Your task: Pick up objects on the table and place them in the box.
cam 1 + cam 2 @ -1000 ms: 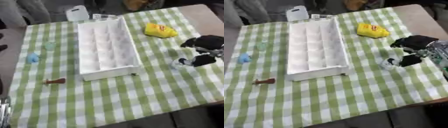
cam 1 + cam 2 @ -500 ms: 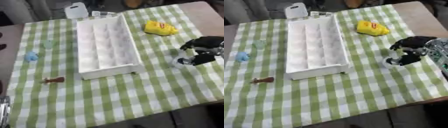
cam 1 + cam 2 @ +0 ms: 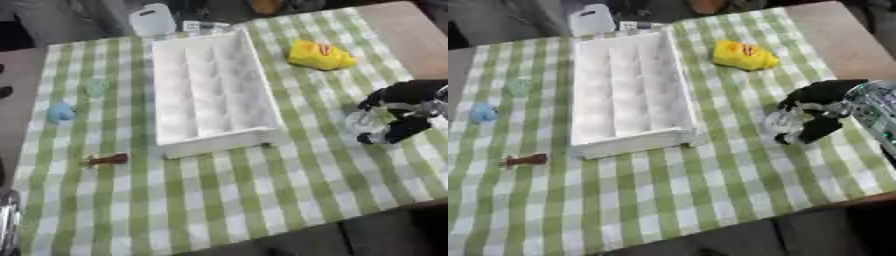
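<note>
A white box (image 3: 213, 92) with several compartments lies in the middle of the green checked cloth. To its right, my black right hand (image 3: 822, 105) comes in from the right edge. Its fingers and thumb curl round a small clear object (image 3: 781, 121) that stands on the cloth. Other loose things lie on the cloth. A yellow object (image 3: 320, 55) is at the far right. At the left are a blue object (image 3: 60, 111) and a pale green one (image 3: 95, 87). A small red-brown piece (image 3: 108, 160) lies at the near left. A grey sliver of my left hand (image 3: 7, 222) shows at the lower left edge.
A white container (image 3: 152, 20) stands at the far edge behind the box. Bare brown tabletop (image 3: 411, 30) shows at the far right corner. The cloth's near edge (image 3: 262, 235) drops off to a dark floor.
The whole picture has shifted a little, so the camera moved. My right hand stays at the clear object, but has moved slightly lower. The other objects lie where they were.
</note>
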{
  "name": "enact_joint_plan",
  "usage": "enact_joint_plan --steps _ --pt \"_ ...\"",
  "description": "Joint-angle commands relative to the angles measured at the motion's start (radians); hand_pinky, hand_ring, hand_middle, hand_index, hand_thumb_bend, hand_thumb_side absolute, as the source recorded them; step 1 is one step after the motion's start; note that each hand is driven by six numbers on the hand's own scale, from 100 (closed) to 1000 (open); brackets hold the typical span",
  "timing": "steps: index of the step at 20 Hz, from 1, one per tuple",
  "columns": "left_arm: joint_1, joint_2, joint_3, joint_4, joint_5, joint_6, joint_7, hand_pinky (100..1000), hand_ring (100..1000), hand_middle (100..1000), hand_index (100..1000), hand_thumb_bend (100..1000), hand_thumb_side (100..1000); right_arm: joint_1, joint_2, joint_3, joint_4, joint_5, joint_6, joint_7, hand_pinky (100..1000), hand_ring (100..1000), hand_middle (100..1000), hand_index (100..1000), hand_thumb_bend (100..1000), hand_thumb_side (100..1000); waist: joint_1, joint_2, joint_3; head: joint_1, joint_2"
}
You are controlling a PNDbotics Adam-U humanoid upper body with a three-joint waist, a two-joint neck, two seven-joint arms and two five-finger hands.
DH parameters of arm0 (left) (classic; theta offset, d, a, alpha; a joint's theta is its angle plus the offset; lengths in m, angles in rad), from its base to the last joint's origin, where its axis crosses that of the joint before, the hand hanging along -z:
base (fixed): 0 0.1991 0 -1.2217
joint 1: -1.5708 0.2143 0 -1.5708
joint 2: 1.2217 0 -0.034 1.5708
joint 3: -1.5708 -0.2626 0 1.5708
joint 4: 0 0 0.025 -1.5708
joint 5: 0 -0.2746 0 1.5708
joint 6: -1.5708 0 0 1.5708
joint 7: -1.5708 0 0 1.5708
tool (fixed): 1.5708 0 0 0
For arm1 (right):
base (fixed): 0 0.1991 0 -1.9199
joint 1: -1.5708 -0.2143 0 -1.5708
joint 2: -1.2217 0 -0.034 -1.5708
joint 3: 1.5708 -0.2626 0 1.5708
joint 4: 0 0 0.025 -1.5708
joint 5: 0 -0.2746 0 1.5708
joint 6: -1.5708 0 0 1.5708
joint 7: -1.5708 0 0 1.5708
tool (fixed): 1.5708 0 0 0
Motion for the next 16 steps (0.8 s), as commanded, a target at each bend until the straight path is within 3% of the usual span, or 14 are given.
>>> enact_joint_plan --steps 1,9,16 --pt "-0.014 0.02 0.001 -0.015 0.001 -0.001 -0.002 765 1000 698 737 100 873 -0.007 -0.023 -0.007 -0.032 0.004 -0.001 0.021 603 470 820 986 462 757 -0.001 0.005 -0.001 -0.004 0.001" --pt "-0.013 0.02 0.001 -0.015 0.002 -0.002 -0.002 766 1000 699 737 100 873 -0.007 -0.021 -0.002 -0.045 0.032 -0.002 0.014 601 466 816 986 462 787 -0.002 0.004 -0.003 -0.007 0.001" --pt "-0.012 0.021 -0.002 -0.014 0.004 -0.002 -0.005 767 1000 700 737 100 872 -0.035 -0.02 -0.006 -0.014 0.034 0.001 -0.027 588 450 804 979 460 756 0.0 0.005 0.004 -0.017 0.001"
